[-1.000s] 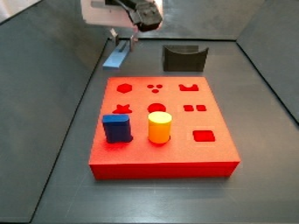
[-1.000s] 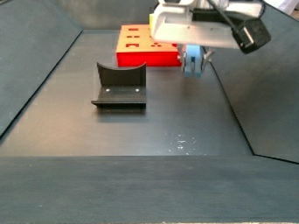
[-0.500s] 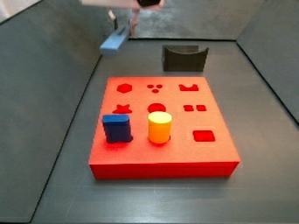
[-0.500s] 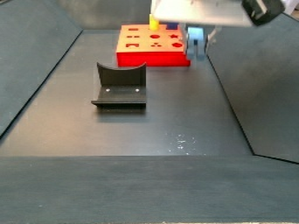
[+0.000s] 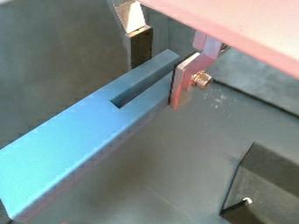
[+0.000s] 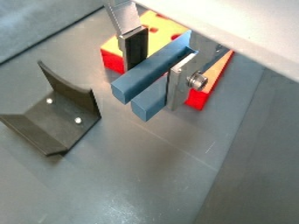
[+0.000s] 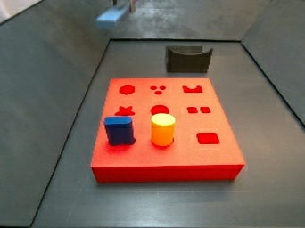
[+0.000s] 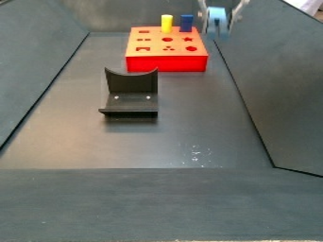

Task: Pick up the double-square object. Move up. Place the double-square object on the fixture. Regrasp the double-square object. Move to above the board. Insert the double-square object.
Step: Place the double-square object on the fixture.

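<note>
Dark table point(image 8: 151, 180), bar point(image 6: 152, 77) high above it | your gripper point(image 6: 158, 63) clamps the bar near one end | looks stiff, light, slick-sided: keep hold on the flat flanks | fixture point(image 8: 127, 92) waits below, board point(image 7: 167, 125) untouched.

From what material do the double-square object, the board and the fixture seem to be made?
The double-square object, held in the gripper above the floor, looks like matte blue-grey plastic: uniform colour, no glare. The board seems matte red plastic, possibly printed: flat even colour, crisp cut-outs. The fixture looks like dark metal or hard plastic, with small screw-like dots on it; I cannot tell which.
</note>
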